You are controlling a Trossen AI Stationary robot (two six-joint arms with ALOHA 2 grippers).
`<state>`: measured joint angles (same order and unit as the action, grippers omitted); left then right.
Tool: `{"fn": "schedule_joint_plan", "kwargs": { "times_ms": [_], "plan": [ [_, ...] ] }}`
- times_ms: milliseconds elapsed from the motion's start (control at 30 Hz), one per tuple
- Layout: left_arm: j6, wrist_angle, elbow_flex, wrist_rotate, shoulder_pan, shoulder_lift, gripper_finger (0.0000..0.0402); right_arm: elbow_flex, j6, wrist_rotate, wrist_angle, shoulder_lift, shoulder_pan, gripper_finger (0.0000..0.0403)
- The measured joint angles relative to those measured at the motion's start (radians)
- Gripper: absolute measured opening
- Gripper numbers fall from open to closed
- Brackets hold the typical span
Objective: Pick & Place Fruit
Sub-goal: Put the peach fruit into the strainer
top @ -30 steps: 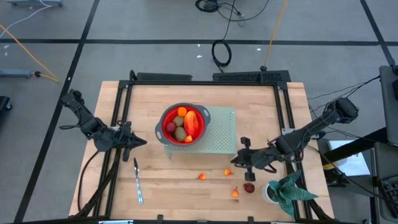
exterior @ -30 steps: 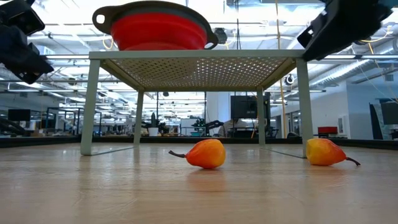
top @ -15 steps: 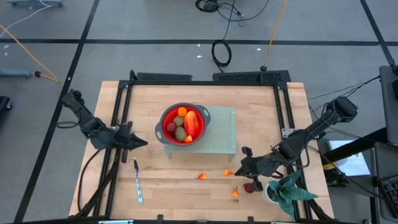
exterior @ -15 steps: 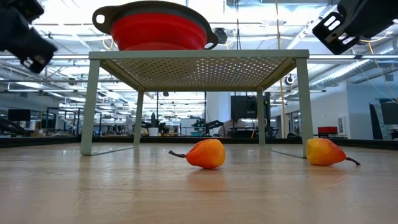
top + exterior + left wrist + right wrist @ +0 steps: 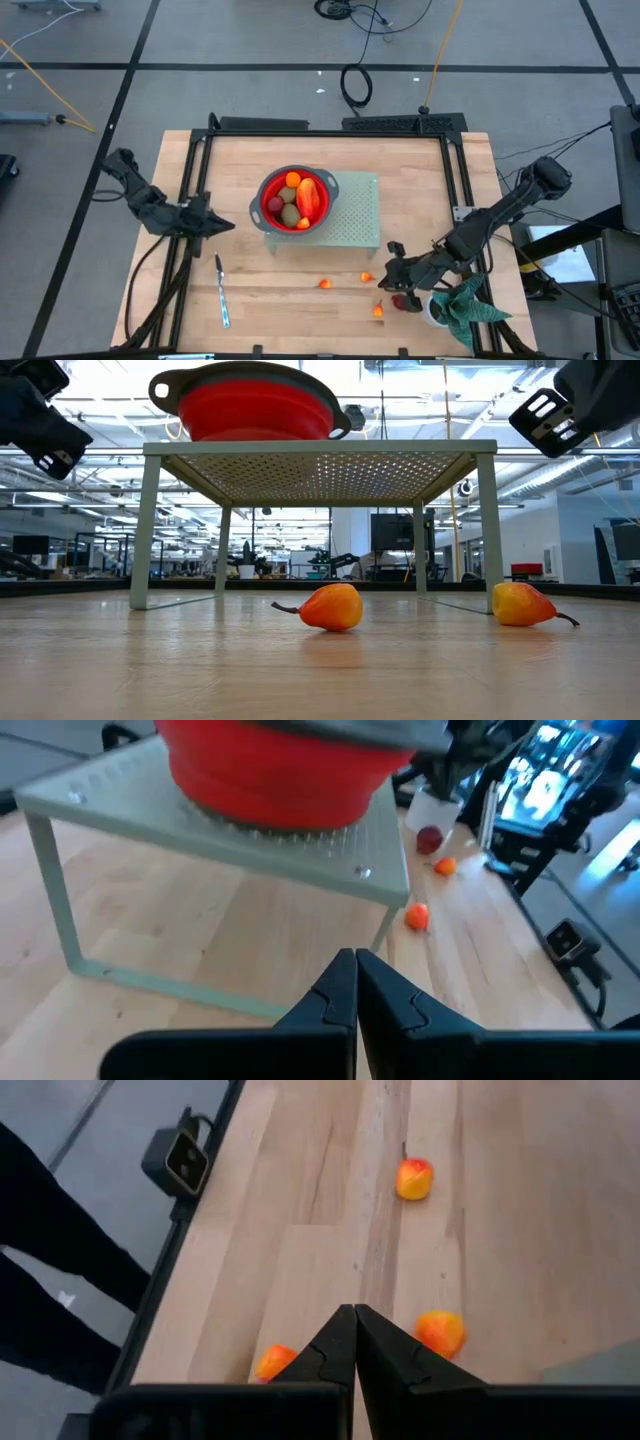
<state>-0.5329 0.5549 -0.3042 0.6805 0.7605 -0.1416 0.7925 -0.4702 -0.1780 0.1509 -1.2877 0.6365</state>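
Right gripper (image 5: 392,280) hangs near the table's front right corner with its two fingers pressed together and nothing between them. It is above the loose fruit, just beside a dark red round fruit (image 5: 401,301) that lies close to the white pot of a green plant (image 5: 462,305).

Three small orange fruits are also on the bare wood near the front edge: one (image 5: 325,284) toward the middle, one (image 5: 366,277) nearer the gripper, one (image 5: 378,311) closest to the front edge. The other pieces are already in the red bowl (image 5: 270,186), which stands on a pale perforated stand (image 5: 358,210) at the table's centre.

I judge the orange pieces to be light, hard toys with smooth skin, so they may roll or slip away if pushed from one side. The best hold is probably across the widest part of the body, not on the thin stem, and the fingers must open first.

Left gripper (image 5: 226,226) waits near the table's left edge, also closed and empty, with a silver knife (image 5: 221,292) in front of it.

The low view shows the thin stems and the pear-like form of two orange fruits, and that the stand has legs. Only the high view shows what is inside the bowl. The right wrist view shows a person's dark legs (image 5: 50,1270) beside the table.
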Motion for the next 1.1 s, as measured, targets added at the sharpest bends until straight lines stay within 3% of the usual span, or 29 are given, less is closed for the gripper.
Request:
{"fn": "schedule_joint_plan", "kwargs": {
  "times_ms": [267,533,800,1100],
  "plan": [
    [0.059,0.021,0.015,0.028,0.000,0.135,0.0002,0.100,0.050,0.000,0.092,-0.116,0.000,0.0004],
    [0.047,0.020,0.052,0.046,0.000,0.135,0.0001,0.217,0.117,-0.002,0.260,-0.215,0.000,0.0004],
    [0.030,0.018,0.067,0.045,0.000,0.135,0.0002,0.275,0.250,0.002,0.289,-0.285,0.000,0.0004],
    [0.023,0.018,0.067,0.044,0.000,0.135,0.0005,0.278,0.445,0.079,0.316,-0.315,-0.002,0.0004]
  ]
}}
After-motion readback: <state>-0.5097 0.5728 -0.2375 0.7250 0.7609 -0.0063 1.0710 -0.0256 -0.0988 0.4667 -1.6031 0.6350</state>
